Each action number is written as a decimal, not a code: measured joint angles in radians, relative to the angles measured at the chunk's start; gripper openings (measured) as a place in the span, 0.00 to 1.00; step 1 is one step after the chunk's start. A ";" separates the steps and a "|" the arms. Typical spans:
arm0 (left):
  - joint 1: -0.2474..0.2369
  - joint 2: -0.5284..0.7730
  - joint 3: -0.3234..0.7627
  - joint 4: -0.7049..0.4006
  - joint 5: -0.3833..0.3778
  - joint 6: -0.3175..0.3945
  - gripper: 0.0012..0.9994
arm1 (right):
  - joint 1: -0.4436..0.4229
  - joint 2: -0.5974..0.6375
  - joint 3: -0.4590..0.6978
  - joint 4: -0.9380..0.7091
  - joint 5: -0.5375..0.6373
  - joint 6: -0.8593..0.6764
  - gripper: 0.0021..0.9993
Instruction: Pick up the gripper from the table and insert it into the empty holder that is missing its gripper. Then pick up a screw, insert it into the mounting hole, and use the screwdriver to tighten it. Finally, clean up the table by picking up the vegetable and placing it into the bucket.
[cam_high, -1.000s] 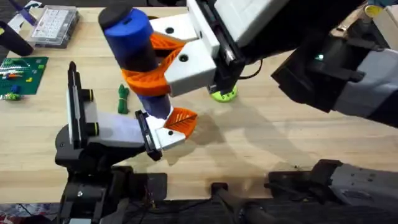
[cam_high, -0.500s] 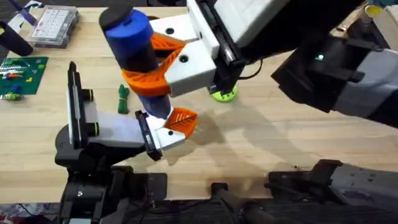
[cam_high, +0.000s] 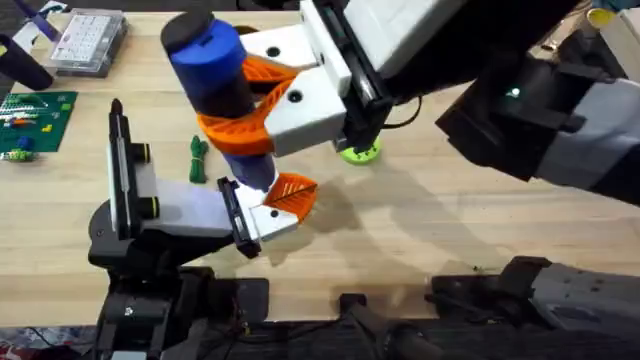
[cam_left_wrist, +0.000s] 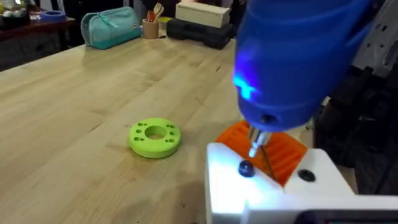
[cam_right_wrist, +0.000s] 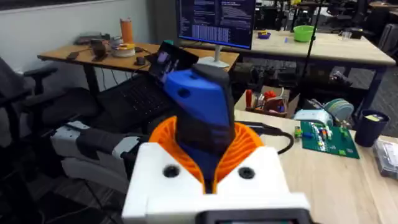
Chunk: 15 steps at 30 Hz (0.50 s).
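Nothing has shifted over the last second: your right gripper (cam_high: 255, 110) stays clamped on the blue cylindrical powered screwdriver (cam_high: 215, 75), its thin metal bit (cam_left_wrist: 255, 144) just above the dark screw (cam_left_wrist: 246, 168); tightening has not begun. Left gripper's fingers: cannot tell.

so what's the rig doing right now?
The right gripper is clamped on the blue screwdriver, holding it bit-down over a dark screw in the white part. The vegetable lies on the table, not yet cleared.
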 joint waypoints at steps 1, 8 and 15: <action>0.000 0.000 0.000 0.000 0.000 0.000 0.01 | 0.000 0.000 0.000 0.000 0.000 -0.001 0.04; 0.000 0.000 0.000 0.000 0.000 0.000 0.01 | 0.000 0.004 0.000 0.000 0.000 -0.003 0.04; 0.000 0.000 0.000 0.000 0.000 0.000 0.01 | 0.000 0.021 0.000 0.000 0.001 -0.004 0.04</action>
